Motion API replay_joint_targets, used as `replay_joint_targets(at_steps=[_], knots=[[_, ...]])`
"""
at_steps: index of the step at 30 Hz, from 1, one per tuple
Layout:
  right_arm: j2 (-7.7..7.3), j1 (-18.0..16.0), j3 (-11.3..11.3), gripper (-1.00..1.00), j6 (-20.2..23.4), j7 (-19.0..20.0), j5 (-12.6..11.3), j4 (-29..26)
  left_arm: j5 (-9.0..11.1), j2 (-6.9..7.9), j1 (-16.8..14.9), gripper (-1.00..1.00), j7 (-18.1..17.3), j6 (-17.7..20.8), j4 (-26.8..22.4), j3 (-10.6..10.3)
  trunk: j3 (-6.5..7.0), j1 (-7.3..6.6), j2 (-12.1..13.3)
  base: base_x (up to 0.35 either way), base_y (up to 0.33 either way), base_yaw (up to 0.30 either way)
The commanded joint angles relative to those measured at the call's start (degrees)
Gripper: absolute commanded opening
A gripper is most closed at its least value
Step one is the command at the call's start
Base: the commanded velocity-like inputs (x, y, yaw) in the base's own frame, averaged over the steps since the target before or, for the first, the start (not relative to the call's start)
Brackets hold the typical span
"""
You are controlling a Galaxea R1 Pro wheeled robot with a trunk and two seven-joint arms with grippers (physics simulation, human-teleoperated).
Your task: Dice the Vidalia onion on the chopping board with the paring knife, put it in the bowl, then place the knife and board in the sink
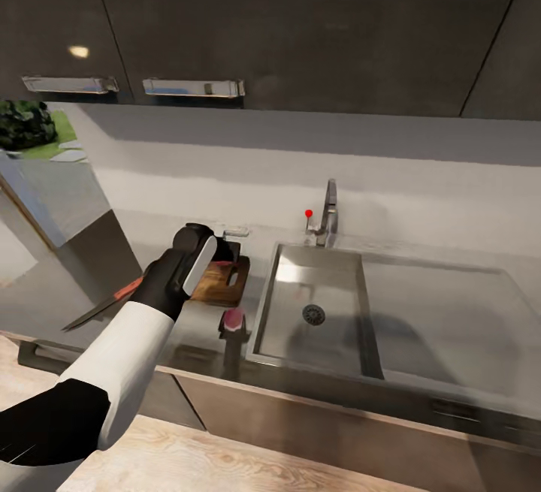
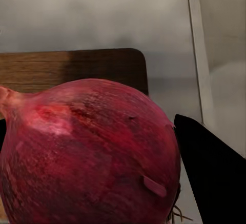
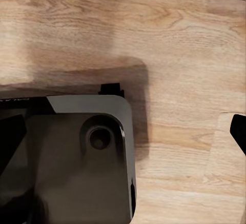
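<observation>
Above the countertop, the left gripper (image 1: 232, 321) holds the Vidalia onion (image 2: 89, 155), its fingers clamped either side, just beside the sink (image 1: 330, 342). Beneath it lies the chopping board (image 1: 223, 282); the paring knife (image 1: 101, 308) rests further left. Whether the right gripper's (image 3: 233, 131) fingers stand apart or together, I cannot tell; it hangs over wood floor (image 3: 169, 29).

One Vidalia onion (image 2: 89, 155), one chopping board (image 1: 223, 282), one paring knife (image 1: 101, 309), one sink (image 1: 315, 312), one tap (image 1: 327, 215), two cabinet handles (image 1: 193, 88)
</observation>
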Motion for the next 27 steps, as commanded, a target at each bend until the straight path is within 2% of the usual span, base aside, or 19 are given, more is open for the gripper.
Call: replay_joint_targets(at_steps=[1,7,20,27], knots=[[-0.03,0.0,-0.5,1.00,-0.2,0.2,0.6,0.1,0.6,0.01,-0.1,-1.00,0.5,0.2,0.1,-0.1,-0.10,0.03,-0.1,0.000,0.001,0.016],[-0.03,0.0,-0.5,1.00,-0.2,0.2,0.6,0.0,0.6,0.15,-0.1,-1.00,0.5,0.3,0.4,-0.1,-0.10,0.03,-0.1,0.000,0.086,-0.007],[-0.02,0.0,-0.5,1.00,-0.2,0.2,0.6,0.0,0.6,0.19,0.0,-1.00,0.5,0.3,1.2,-0.2,0.03,0.03,-0.1,0.000,0.256,-0.136],[-0.24,0.0,-0.5,1.00,-0.8,0.4,0.8,-0.2,0.6,0.19,0.0,-1.00,0.5,0.2,3.1,-0.3,0.05,0.03,-0.1,0.000,0.030,-0.019]])
